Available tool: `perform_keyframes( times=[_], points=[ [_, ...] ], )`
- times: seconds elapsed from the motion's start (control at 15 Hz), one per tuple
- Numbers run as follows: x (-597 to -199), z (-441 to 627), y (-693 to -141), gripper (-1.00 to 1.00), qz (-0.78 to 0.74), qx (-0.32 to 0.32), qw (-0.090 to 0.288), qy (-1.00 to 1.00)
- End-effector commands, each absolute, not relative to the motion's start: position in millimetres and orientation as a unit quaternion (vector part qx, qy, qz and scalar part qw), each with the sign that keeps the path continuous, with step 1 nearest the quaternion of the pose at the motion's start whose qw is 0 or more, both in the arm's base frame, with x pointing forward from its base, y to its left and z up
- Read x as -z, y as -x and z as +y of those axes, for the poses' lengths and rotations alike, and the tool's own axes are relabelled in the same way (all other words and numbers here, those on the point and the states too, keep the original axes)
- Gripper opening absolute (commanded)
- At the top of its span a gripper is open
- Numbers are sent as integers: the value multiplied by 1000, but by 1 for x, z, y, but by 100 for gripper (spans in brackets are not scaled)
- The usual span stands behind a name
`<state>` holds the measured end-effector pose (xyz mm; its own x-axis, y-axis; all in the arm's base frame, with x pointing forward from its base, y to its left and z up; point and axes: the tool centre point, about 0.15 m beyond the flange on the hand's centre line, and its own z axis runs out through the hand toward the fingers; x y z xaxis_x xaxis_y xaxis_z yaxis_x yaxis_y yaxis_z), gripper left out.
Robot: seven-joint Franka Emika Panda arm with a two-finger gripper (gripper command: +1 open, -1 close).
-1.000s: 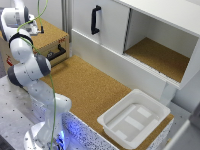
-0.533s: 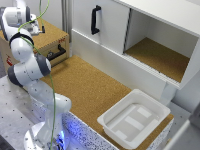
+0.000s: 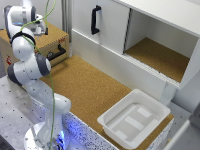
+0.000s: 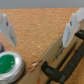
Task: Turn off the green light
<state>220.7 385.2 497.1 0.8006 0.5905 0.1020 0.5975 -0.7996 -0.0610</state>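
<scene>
The green light is a round green button [image 4: 10, 66] in a grey ring, and it looks unlit. It sits on top of a wooden box [image 3: 50, 42] at the exterior view's far left. In the exterior view the arm hides the button. My gripper [image 3: 41, 30] hangs over the box top. In the wrist view the gripper [image 4: 41, 27] is open and empty, with one finger [image 4: 7, 27] and the other finger [image 4: 75, 25] spread wide. The button lies off to one side of the gap, near one finger and not between the two.
The box has a black handle [image 3: 57, 52] on its front, also seen in the wrist view [image 4: 60, 67]. A white cabinet stands behind the cork table, with a black door handle [image 3: 95, 20] and an open compartment [image 3: 160, 55]. A white tray [image 3: 132, 117] sits at the table's near right.
</scene>
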Motion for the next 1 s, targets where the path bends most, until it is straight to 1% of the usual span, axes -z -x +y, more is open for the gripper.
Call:
perform_keyframes(
  times=[0.0, 0.2, 0.6, 0.8, 0.93],
  points=[
    [-477, 333, -252, 100, -234, 24, 57, 970],
    [-468, 299, -272, 100, -181, 17, 49, 982],
    [-456, 229, -299, 100, -106, 9, 56, 993],
    [-449, 195, -315, 100, -77, 4, 49, 996],
    [-451, 180, -324, 100, -63, 13, 31, 997]
  ],
)
